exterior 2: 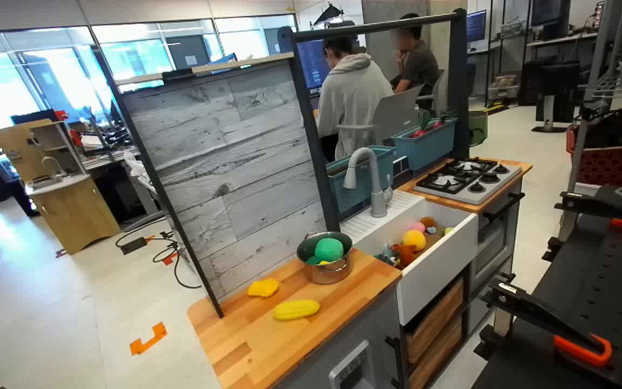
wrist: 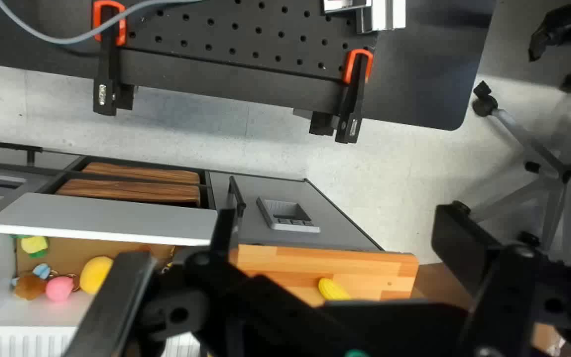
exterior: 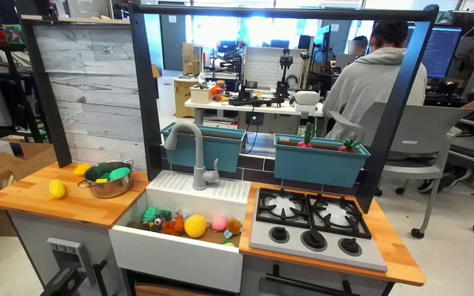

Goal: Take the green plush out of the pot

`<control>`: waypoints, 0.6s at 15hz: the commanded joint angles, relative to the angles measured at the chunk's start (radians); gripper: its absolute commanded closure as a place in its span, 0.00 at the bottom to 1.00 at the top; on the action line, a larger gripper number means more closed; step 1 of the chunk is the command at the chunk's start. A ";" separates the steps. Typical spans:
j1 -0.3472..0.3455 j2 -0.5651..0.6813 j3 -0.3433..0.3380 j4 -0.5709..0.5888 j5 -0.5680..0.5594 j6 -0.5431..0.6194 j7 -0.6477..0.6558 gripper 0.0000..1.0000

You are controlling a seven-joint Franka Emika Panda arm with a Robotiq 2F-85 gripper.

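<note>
The green plush point(exterior 2: 329, 249) lies inside the metal pot point(exterior 2: 331, 274), well apart from the tool point(wrist: 334, 232). The tool's jaws stand widely spread.

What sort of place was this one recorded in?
Probably a robotics lab or tech workspace rather than a home. The play kitchen stands near a person in a grey hoodie, seated by a computer monitor; the wrist view shows a black perforated plate.
</note>
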 commanded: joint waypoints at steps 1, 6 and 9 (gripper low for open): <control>-0.014 0.001 0.014 0.001 0.006 -0.002 -0.005 0.00; -0.014 0.001 0.014 0.001 0.006 -0.002 -0.005 0.00; 0.003 0.058 0.016 -0.004 0.028 0.108 -0.034 0.00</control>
